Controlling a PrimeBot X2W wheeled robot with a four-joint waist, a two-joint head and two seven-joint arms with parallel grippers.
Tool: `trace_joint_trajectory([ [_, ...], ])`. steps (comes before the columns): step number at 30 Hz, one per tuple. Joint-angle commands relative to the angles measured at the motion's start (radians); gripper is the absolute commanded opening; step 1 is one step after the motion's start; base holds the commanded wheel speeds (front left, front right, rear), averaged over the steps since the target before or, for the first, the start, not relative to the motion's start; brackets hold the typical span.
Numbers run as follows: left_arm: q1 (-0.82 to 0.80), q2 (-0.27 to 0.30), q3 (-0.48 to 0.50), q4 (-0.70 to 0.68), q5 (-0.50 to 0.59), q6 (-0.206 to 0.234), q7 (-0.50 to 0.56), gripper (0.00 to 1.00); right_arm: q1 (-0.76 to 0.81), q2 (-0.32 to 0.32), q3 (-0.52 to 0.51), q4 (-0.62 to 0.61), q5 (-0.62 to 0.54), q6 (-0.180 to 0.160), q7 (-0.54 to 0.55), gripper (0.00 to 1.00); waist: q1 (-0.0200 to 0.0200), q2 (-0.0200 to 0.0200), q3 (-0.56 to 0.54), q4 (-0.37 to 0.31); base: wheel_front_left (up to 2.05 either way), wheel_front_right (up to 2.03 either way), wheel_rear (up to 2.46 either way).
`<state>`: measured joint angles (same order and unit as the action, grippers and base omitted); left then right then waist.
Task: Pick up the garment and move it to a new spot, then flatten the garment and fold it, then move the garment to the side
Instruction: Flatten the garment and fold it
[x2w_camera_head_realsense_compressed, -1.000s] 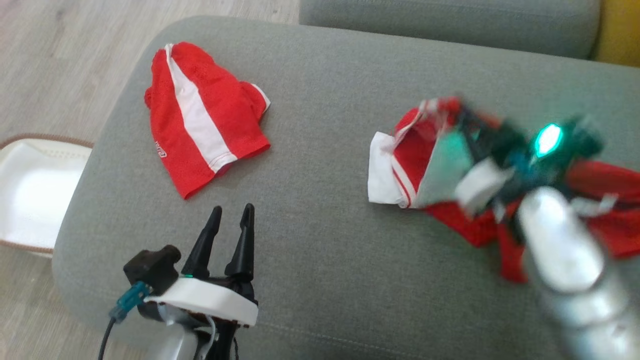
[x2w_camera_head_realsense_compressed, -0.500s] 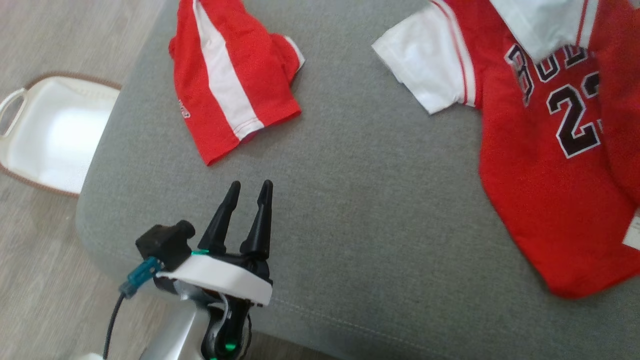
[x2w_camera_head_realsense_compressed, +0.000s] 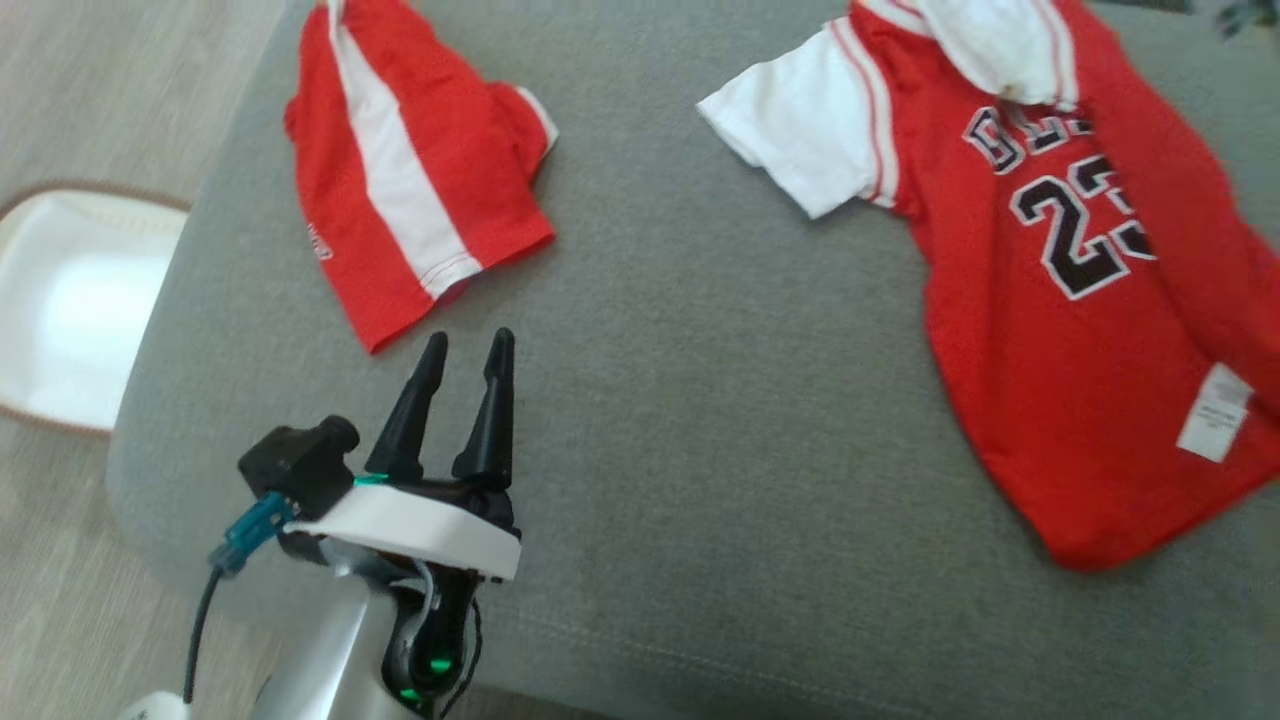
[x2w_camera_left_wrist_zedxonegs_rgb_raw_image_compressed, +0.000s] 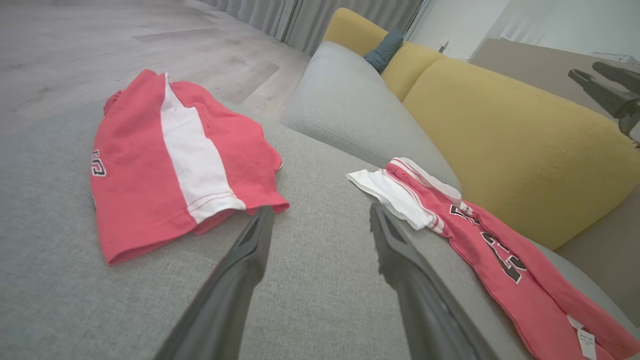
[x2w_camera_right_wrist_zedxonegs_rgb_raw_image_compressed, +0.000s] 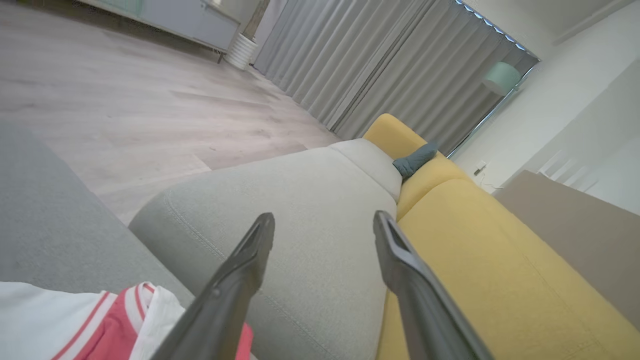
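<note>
The garment, a red jersey (x2w_camera_head_realsense_compressed: 1060, 350) with white sleeves and a black number, lies spread face up on the right of the grey sofa cushion (x2w_camera_head_realsense_compressed: 700, 450). It is also in the left wrist view as the jersey (x2w_camera_left_wrist_zedxonegs_rgb_raw_image_compressed: 500, 250). My right gripper (x2w_camera_right_wrist_zedxonegs_rgb_raw_image_compressed: 324, 216) is open and empty, above the jersey's collar (x2w_camera_right_wrist_zedxonegs_rgb_raw_image_compressed: 115, 320), pointing at the sofa's backrest. The left wrist view catches this right gripper (x2w_camera_left_wrist_zedxonegs_rgb_raw_image_compressed: 585, 70) high at its right edge. My left gripper (x2w_camera_head_realsense_compressed: 470, 340) stands open and empty over the cushion's front left, fingers (x2w_camera_left_wrist_zedxonegs_rgb_raw_image_compressed: 250, 260) pointing between the two red pieces.
Red shorts (x2w_camera_head_realsense_compressed: 400, 180) with a white stripe lie at the cushion's far left, just beyond my left gripper. A white basket (x2w_camera_head_realsense_compressed: 60, 300) sits on the wooden floor to the left. A yellow backrest (x2w_camera_left_wrist_zedxonegs_rgb_raw_image_compressed: 500, 130) rises behind the jersey.
My right gripper opened and let go of the jersey, which now lies spread out instead of bunched. The right arm left the head view, and the head camera shifted.
</note>
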<state>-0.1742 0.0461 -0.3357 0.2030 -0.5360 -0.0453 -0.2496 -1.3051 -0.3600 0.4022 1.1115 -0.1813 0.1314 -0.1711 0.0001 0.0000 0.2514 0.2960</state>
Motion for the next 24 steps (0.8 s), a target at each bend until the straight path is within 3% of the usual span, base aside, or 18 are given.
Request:
trace_joint_trajectory([
  [1,-0.020,0.004,0.044,-0.024,0.013,-0.004,-0.012,1.00,0.034,0.031,-0.019,-0.024,0.013,-0.001,-0.029,1.00,-0.0001,0.0000,-0.037,-0.036,0.00,0.00,0.00],
  [9,0.028,0.004,0.089,-0.030,0.040,0.001,-0.012,1.00,0.267,0.132,-0.151,-0.123,0.054,-0.001,-0.087,1.00,-0.0001,0.0000,-0.135,-0.115,0.00,0.00,0.00],
  [19,0.097,0.004,0.109,-0.044,0.054,0.011,-0.012,1.00,0.762,0.275,-0.329,-0.456,0.059,-0.001,-0.090,1.00,-0.0001,0.0000,-0.224,-0.171,0.00,0.00,0.00],
  [24,0.117,0.004,0.112,-0.048,0.060,0.008,-0.012,1.00,0.954,0.306,-0.373,-0.571,0.079,-0.001,-0.088,1.00,-0.0001,0.0000,-0.240,-0.186,0.00,0.00,0.00],
])
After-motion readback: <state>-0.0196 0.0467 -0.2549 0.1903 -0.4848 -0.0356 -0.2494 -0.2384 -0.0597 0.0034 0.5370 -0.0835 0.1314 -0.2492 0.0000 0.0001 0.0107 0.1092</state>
